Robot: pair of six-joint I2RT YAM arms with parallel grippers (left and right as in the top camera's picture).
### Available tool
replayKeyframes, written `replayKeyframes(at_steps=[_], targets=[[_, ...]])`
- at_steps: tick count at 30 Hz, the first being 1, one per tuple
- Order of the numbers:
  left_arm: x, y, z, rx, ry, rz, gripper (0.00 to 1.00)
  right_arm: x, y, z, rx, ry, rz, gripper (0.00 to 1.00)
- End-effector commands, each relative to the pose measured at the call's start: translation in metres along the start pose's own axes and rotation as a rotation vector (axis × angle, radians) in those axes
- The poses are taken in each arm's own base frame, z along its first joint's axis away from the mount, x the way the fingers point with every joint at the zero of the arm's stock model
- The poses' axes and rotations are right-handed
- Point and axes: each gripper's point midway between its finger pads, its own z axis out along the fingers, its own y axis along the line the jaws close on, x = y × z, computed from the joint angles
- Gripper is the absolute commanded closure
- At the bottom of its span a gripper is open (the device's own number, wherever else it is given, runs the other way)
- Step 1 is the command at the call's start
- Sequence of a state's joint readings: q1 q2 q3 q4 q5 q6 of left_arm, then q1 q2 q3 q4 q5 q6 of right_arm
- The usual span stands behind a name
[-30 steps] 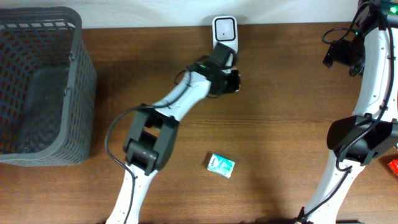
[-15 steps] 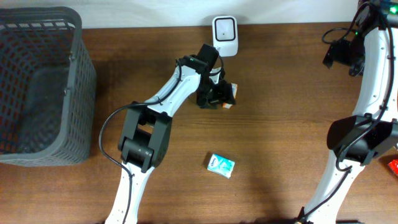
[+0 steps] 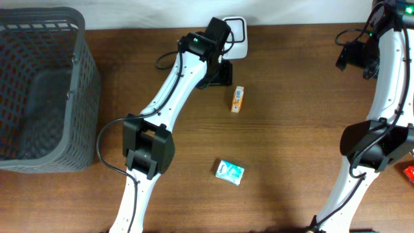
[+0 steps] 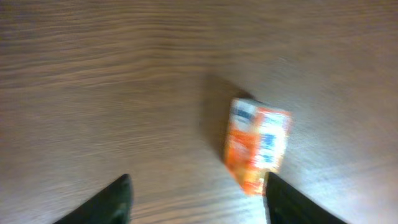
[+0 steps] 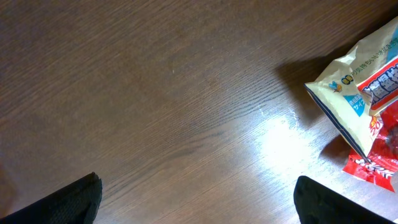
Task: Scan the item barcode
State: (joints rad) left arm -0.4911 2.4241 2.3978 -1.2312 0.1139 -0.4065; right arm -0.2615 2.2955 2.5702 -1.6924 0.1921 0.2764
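orange carton (image 4: 257, 145) lies loose, apart from the wide left jaws; right jaws wide too.

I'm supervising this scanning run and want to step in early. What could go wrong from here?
The orange box lies on the table, outside the open left jaws and off-centre beneath them; a regrasp may knock it aside. The left arm overlaps the scanner from above and might bump it or block its window.
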Motion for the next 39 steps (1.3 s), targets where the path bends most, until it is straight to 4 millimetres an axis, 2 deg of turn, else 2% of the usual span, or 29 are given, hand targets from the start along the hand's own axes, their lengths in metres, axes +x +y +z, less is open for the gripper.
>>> replayKeyframes(at_steps=[1, 3, 5, 8, 10, 11, 13, 19, 22, 25, 28, 30, 31, 32, 33, 34, 35, 39], targets=[[0.017, -0.045, 0.010, 0.138, 0.053, 0.093, 0.49, -0.002, -0.003, -0.007, -0.006, -0.020, 0.005, 0.02], [0.021, -0.058, 0.017, 0.144, 0.047, 0.147, 0.50, -0.002, -0.003, -0.007, -0.006, -0.020, 0.005, 0.02], [0.023, -0.069, 0.032, 0.114, 0.025, 0.182, 0.62, -0.002, -0.003, -0.007, -0.006, -0.020, 0.005, 0.02], [0.023, -0.076, 0.052, 0.047, -0.016, 0.219, 0.92, -0.002, -0.003, -0.007, -0.006, -0.020, 0.005, 0.02], [0.024, -0.078, 0.059, 0.026, -0.025, 0.231, 1.00, -0.002, -0.003, -0.007, -0.006, -0.020, 0.005, 0.02], [0.024, -0.078, 0.060, 0.016, -0.030, 0.234, 1.00, -0.002, -0.003, -0.007, -0.006, -0.020, 0.005, 0.02], [0.022, -0.071, 0.066, -0.023, -0.039, 0.234, 1.00, -0.002, -0.003, -0.007, -0.006, -0.020, 0.005, 0.02], [0.004, -0.009, 0.073, -0.359, -0.122, 0.228, 1.00, -0.002, -0.003, -0.007, -0.006, -0.020, 0.005, 0.02], [-0.008, 0.010, 0.062, -0.456, -0.163, 0.218, 1.00, -0.002, -0.003, -0.007, -0.006, -0.020, 0.005, 0.02], [-0.018, 0.012, 0.037, -0.493, -0.202, 0.213, 1.00, -0.002, -0.003, -0.007, -0.006, -0.020, 0.005, 0.02], [-0.025, 0.006, -0.004, -0.487, -0.223, 0.207, 1.00, -0.002, -0.003, -0.007, -0.006, -0.020, 0.005, 0.02], [-0.029, 0.011, -0.029, -0.499, -0.238, 0.194, 1.00, -0.002, -0.003, -0.007, -0.006, -0.020, 0.005, 0.02], [-0.031, 0.021, -0.048, -0.519, -0.244, 0.178, 1.00, -0.002, -0.003, -0.007, -0.006, -0.020, 0.005, 0.01], [-0.032, 0.028, -0.056, -0.529, -0.239, 0.169, 0.88, -0.002, -0.003, -0.007, -0.006, -0.020, 0.005, 0.02], [-0.030, 0.040, -0.063, -0.543, -0.221, 0.153, 0.50, -0.002, -0.003, -0.007, -0.006, -0.020, 0.005, 0.02], [-0.030, 0.050, -0.065, -0.556, -0.204, 0.141, 0.06, -0.002, -0.003, -0.007, -0.006, -0.020, 0.005, 0.02], [-0.029, 0.063, -0.067, -0.571, -0.183, 0.124, 0.01, -0.002, -0.003, -0.007, -0.006, -0.020, 0.005, 0.02], [-0.030, 0.103, -0.070, -0.607, -0.133, 0.062, 0.01, -0.002, -0.003, -0.007, -0.006, -0.020, 0.005, 0.02]])
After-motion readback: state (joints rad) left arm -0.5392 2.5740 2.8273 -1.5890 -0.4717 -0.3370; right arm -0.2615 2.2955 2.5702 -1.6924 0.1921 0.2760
